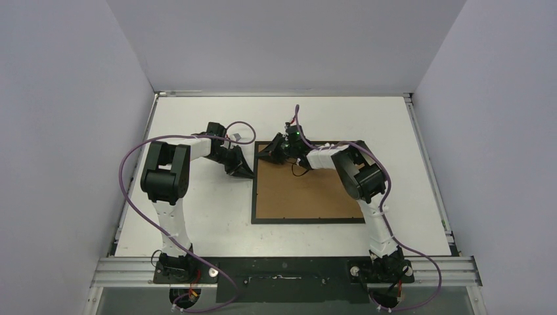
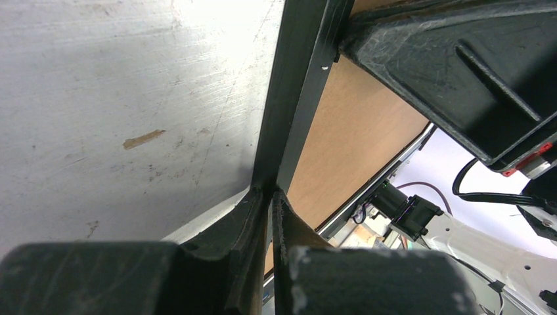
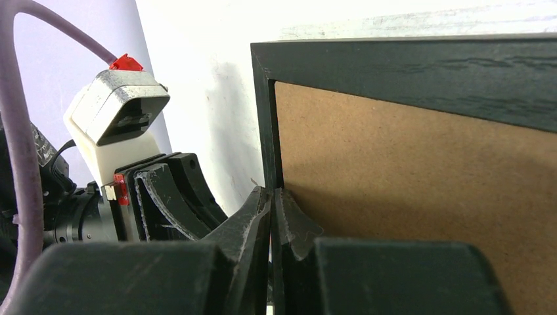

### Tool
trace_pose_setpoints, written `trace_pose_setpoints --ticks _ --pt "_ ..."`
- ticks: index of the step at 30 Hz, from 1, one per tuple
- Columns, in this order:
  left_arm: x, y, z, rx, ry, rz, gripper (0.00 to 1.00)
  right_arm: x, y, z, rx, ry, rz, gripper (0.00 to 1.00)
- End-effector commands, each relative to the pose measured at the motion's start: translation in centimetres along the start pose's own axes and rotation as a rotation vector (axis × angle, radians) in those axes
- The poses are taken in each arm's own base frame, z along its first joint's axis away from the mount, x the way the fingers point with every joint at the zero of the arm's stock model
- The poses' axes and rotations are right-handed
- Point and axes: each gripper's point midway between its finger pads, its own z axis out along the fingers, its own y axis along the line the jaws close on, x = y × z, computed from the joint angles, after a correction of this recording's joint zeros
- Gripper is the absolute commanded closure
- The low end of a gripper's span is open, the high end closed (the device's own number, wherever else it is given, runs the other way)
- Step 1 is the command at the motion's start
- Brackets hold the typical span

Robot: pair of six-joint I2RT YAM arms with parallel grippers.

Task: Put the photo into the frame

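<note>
My left tool (image 1: pixel 245 172) sits clenched at 9 o'clock on the frame (image 1: pixel 309 221). My right tool (image 1: pixel 265 153) sits clenched at 10 o'clock.

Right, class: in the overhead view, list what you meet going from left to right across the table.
Left arm's elbow → left claw → frame. The right claw overlaps the frame's far left corner, so it is left out of the order.
</note>
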Motion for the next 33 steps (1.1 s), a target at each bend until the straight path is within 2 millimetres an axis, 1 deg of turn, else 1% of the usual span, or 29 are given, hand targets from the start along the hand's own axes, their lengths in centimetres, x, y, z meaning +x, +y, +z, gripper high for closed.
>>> trace_pose_setpoints --ticks 1,5,9,11,12,13,15,21,27,33 --pt "-0.1 7.2 1.3 -0.264 -0.02 -0.019 0.96 0.9 -1.4 0.3 0.02 0.03 -0.002 1.0" --pt "-0.2 7.2 1.3 -0.266 -0.019 -0.02 0.96 0.4 -0.5 0.4 -0.006 0.016 0.005 1.0" --pt "-0.2 7.2 1.3 -0.266 -0.02 -0.016 0.96 -1.5 1.8 -0.3 -0.063 -0.059 -0.012 1.0" --pt "-0.2 7.2 1.3 -0.267 -0.018 -0.019 0.97 -2.2 3.4 -0.7 -0.121 -0.09 -0.013 1.0" --pt "-0.2 7.3 1.3 -0.269 -0.018 -0.018 0.97 -2.5 4.3 -0.9 -0.153 -0.099 -0.017 1.0" --pt "-0.2 7.2 1.3 -0.268 -0.018 -0.018 0.97 -2.5 4.7 -1.0 -0.168 -0.099 -0.017 1.0" --pt "-0.2 7.3 1.3 -0.269 -0.018 -0.019 0.97 -2.5 5.0 -0.9 -0.188 -0.094 -0.017 1.0" --pt "-0.1 7.4 1.3 -0.274 -0.013 -0.02 0.97 -0.8 4.0 -0.2 -0.169 -0.031 -0.012 1.0" --pt "-0.1 7.4 1.3 -0.277 -0.015 -0.02 0.97 0.6 2.3 0.2 -0.108 0.019 -0.011 1.0" --pt "0.0 7.5 1.3 -0.282 -0.014 -0.02 0.97 0.9 -0.3 0.4 0.008 0.028 -0.018 1.0"
